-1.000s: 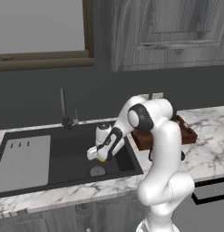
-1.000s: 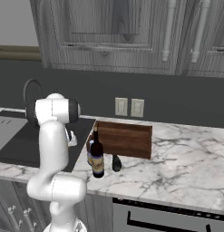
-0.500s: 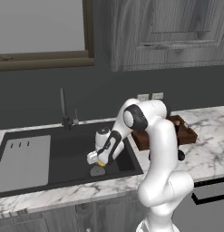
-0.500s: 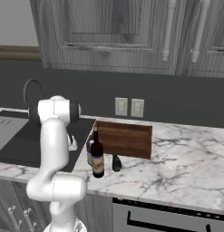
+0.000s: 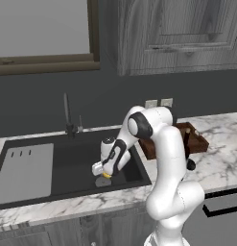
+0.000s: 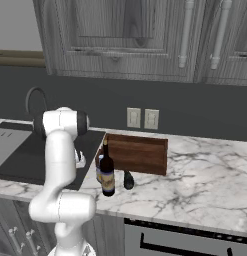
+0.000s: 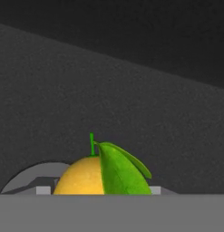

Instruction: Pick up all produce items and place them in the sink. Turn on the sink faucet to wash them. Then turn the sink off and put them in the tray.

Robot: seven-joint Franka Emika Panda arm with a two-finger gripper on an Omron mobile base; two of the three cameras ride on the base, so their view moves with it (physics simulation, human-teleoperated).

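Going from the left, the drainboard panel [image 5: 25, 170] is sitting bare, and the sink faucet [image 5: 67, 114] is standing upright behind the dark sink [image 5: 72, 166] with its small lever [image 5: 80, 123] just beside it, well apart from the arm. Further right, the gripper [image 5: 106, 173] is hanging low inside the basin, pinching the yellow lemon-like fruit [image 5: 106, 175] just above the round silver drain [image 5: 103, 181]; the hand view is showing the same fruit [image 7: 81, 177] with its green leaf [image 7: 120, 170] right over the drain rim [image 7: 27, 176]. If the jaws are opening while the fruit is off the floor, it may well be rolling away across the basin, making the later pickup harder. Right of the sink, the wooden tray [image 5: 192, 139] is waiting on the counter. In the right base view, the dark green item [image 6: 128, 180] is lying just beside the wine bottle [image 6: 107, 172]; reaching for it carelessly is risking toppling that bottle.
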